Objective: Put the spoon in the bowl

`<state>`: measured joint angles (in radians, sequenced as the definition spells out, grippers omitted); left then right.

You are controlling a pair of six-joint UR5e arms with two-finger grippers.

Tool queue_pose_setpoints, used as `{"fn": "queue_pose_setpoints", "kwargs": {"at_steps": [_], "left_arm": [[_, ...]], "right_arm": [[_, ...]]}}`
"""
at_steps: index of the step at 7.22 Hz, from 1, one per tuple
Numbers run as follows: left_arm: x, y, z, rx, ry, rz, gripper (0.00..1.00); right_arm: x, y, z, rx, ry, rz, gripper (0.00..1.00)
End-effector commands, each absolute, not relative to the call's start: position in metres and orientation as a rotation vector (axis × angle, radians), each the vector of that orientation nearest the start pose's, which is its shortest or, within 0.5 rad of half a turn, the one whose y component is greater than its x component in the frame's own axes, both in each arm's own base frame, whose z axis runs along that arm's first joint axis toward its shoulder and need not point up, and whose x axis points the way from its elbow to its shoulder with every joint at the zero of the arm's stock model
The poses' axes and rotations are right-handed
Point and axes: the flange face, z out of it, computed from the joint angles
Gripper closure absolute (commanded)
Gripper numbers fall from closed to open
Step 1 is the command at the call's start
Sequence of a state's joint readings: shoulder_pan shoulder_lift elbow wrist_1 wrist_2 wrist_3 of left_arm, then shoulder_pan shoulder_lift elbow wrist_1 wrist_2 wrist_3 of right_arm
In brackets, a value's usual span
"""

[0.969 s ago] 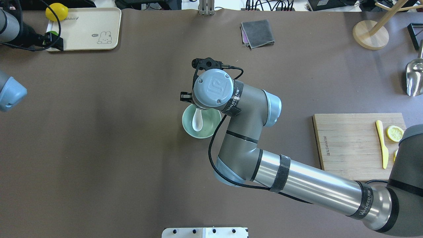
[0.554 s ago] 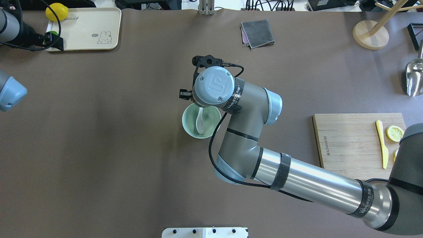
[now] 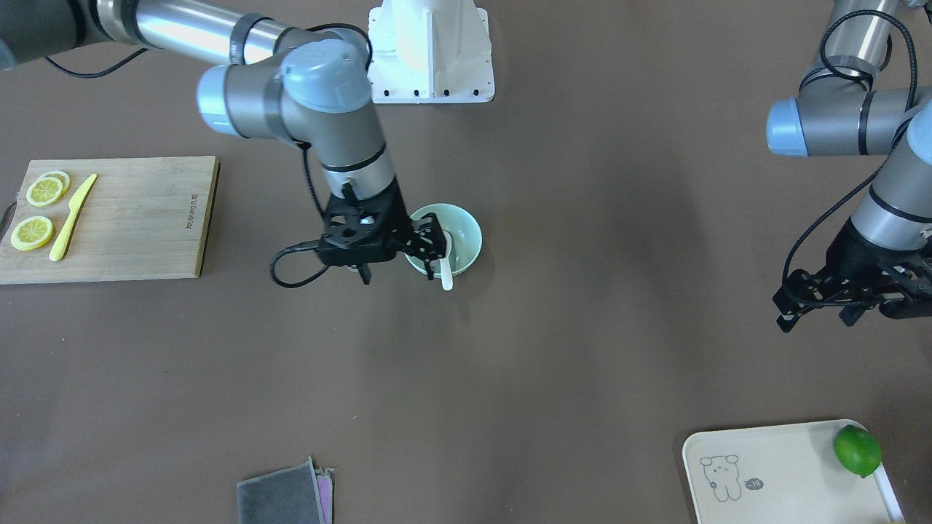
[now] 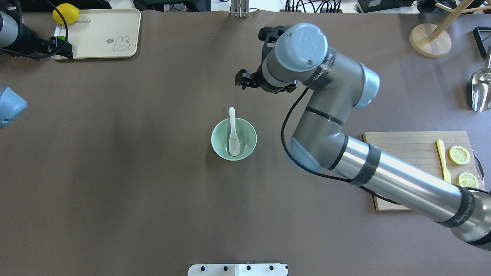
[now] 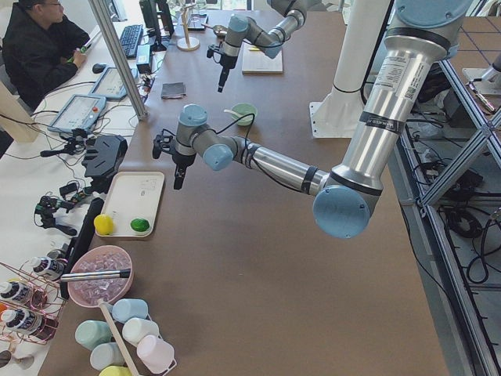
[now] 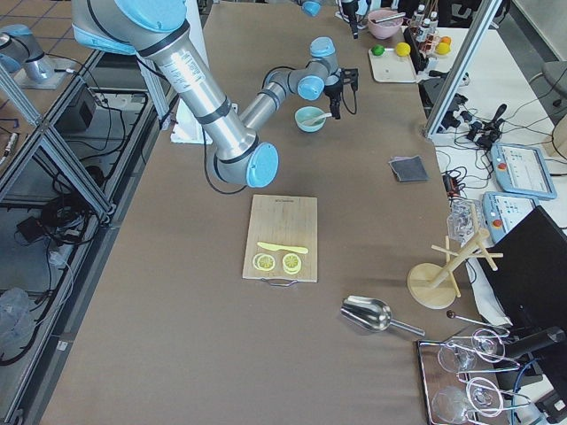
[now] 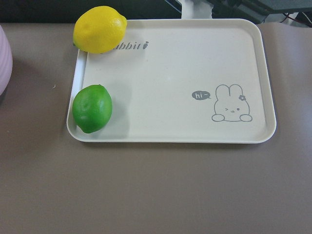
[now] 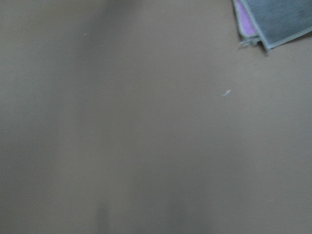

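The white spoon (image 4: 233,138) lies in the mint-green bowl (image 4: 215,142) at the table's middle, scoop down inside, handle sticking out over the far rim. In the overhead view my right gripper (image 4: 245,82) is raised beyond the bowl to its far right, empty and mostly hidden under the wrist. In the front-facing view it (image 3: 433,247) shows at the bowl's (image 3: 472,231) rim, fingers apart beside the spoon's handle (image 3: 445,280). My left gripper (image 4: 63,48) hovers open and empty by the cream tray, far from the bowl.
A cream tray (image 4: 99,38) with a lemon (image 4: 66,13) and a lime (image 7: 92,108) stands at the far left. A grey cloth (image 4: 299,38) lies beyond the bowl. A cutting board (image 4: 406,161) with a yellow knife (image 4: 443,165) and lemon slices is on the right.
My right gripper has let go of the spoon and risen away from the bowl toward the far right. The spoon now rests alone in the bowl. The left arm has not moved.
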<state>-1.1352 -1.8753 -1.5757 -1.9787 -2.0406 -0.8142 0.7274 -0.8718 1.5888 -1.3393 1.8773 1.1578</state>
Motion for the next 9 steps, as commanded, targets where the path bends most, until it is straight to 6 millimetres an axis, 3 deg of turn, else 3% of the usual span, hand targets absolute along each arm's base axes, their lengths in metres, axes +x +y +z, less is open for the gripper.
{"fn": "queue_pose_setpoints", "kwargs": {"at_steps": [1, 3, 4, 6, 7, 9], "left_arm": [[0.142, -0.578, 0.483, 0.307, 0.756, -0.135, 0.02], [0.059, -0.567, 0.512, 0.297, 0.775, -0.159, 0.02], [0.042, -0.567, 0.515, 0.265, 0.775, -0.195, 0.02], [0.034, -0.56, 0.525, 0.261, 0.762, -0.177, 0.02], [0.028, -0.559, 0.528, 0.256, 0.759, -0.19, 0.02], [-0.002, -0.563, 0.525, 0.189, 0.781, -0.179, 0.02]], "right_arm": [[-0.295, -0.588, 0.311, 0.264, -0.903, -0.055, 0.0], [-0.18, -0.6, 0.417, 0.322, -0.772, -0.178, 0.0], [-0.132, -0.594, 0.455, 0.329, -0.75, -0.225, 0.0], [-0.063, -0.564, 0.528, 0.236, -0.762, -0.126, 0.0], [-0.046, -0.553, 0.555, 0.198, -0.792, -0.128, 0.0], [-0.016, -0.529, 0.594, 0.152, -0.866, -0.133, 0.0]]}}
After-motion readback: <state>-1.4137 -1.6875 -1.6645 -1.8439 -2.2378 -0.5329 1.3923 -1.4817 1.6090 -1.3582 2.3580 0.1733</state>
